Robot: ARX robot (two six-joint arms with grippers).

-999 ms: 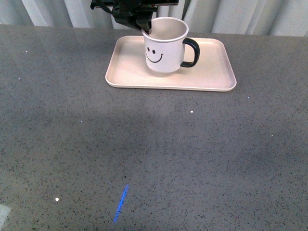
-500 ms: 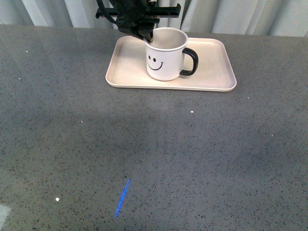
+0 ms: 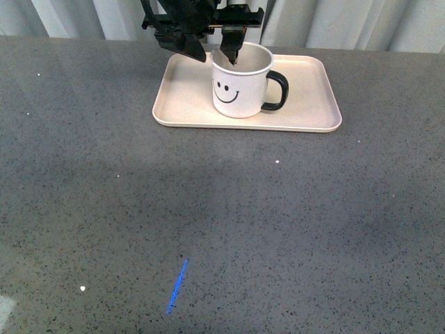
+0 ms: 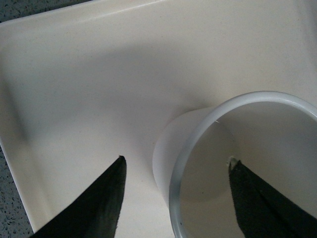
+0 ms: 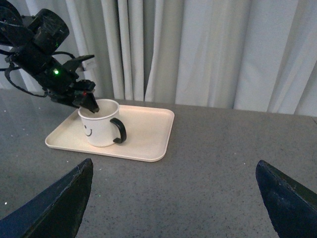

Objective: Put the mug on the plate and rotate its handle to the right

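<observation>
- Spread apart at the left gripper (image 3: pixel 215 56), fingers (image 4: pixel 99 203) astride one wall of the mug (image 3: pixel 238 90): one tip inside the rim, the other outside with a gap showing. Reads as letting go rather than gripping.
- Just below the tips: standing upright on the plate (image 3: pixel 306 97), off centre toward the fingers' side, smiley facing the front camera. Judged as placed.
- Across the cup from the fingers: pointing to the robot's right by the handle (image 3: pixel 277 90), seemingly as asked.
- Well apart from all this: held wide open and empty at the right gripper (image 5: pixel 173 163), above the grey table (image 3: pixel 222 229), probably kept clear.
</observation>
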